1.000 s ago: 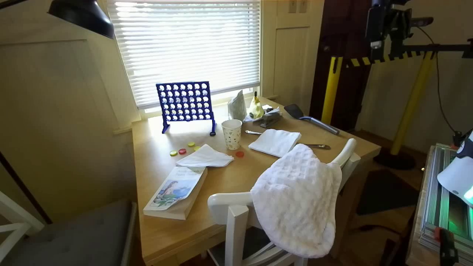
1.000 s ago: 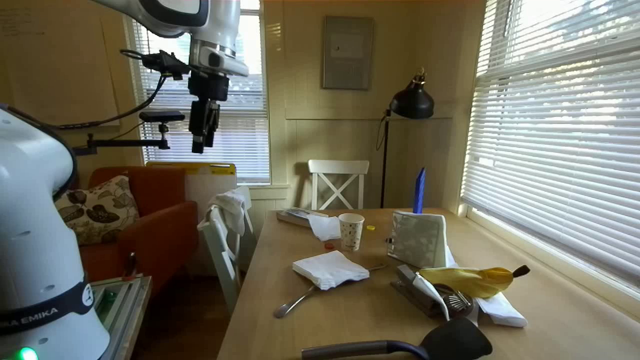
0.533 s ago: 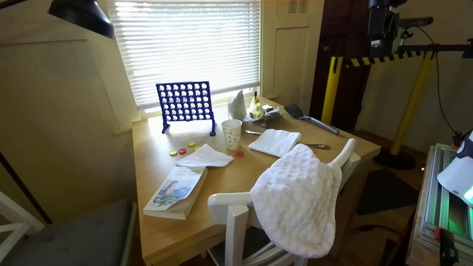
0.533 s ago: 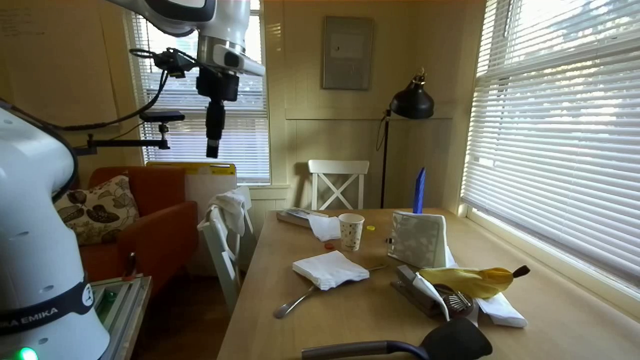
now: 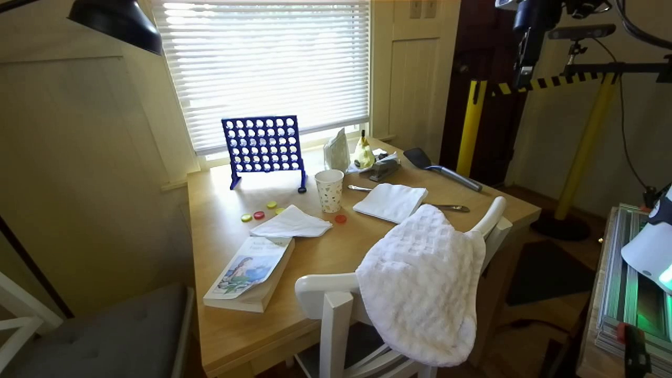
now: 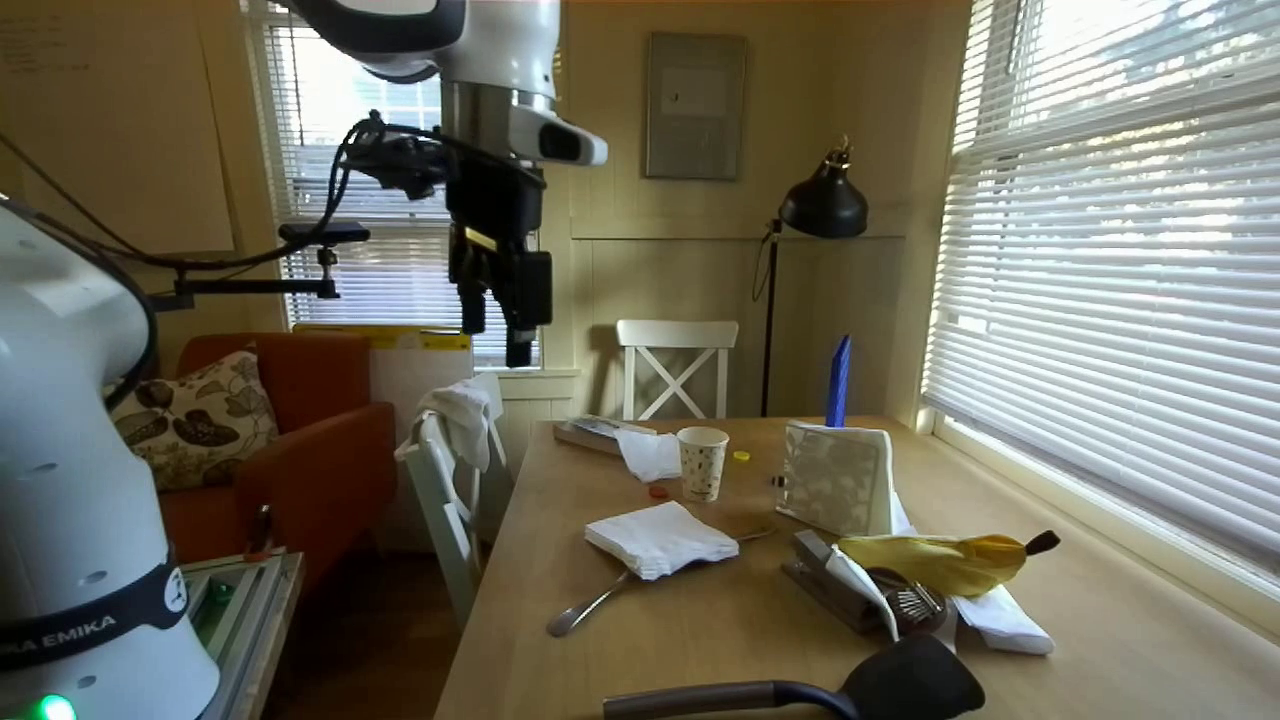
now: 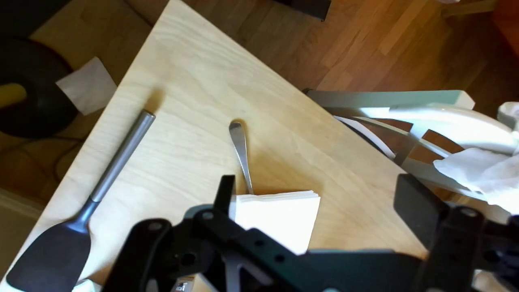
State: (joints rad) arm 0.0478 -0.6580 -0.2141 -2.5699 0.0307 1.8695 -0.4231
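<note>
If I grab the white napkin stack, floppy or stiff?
The white napkin stack will probably flex, since it looks like thin paper sheets. Layered edges suggest sheets could slide apart. The metal utensil poking out beneath may drag along.

Room to pass lies between spatula and napkins; the towel-draped chair obstructs one table edge.

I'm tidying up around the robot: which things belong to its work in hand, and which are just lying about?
With the work: gripper, open and empty; napkin stack and cutlery, apparently nearest below it.
Just lying about: spatula, cup, book, game rack, stapler.
</note>
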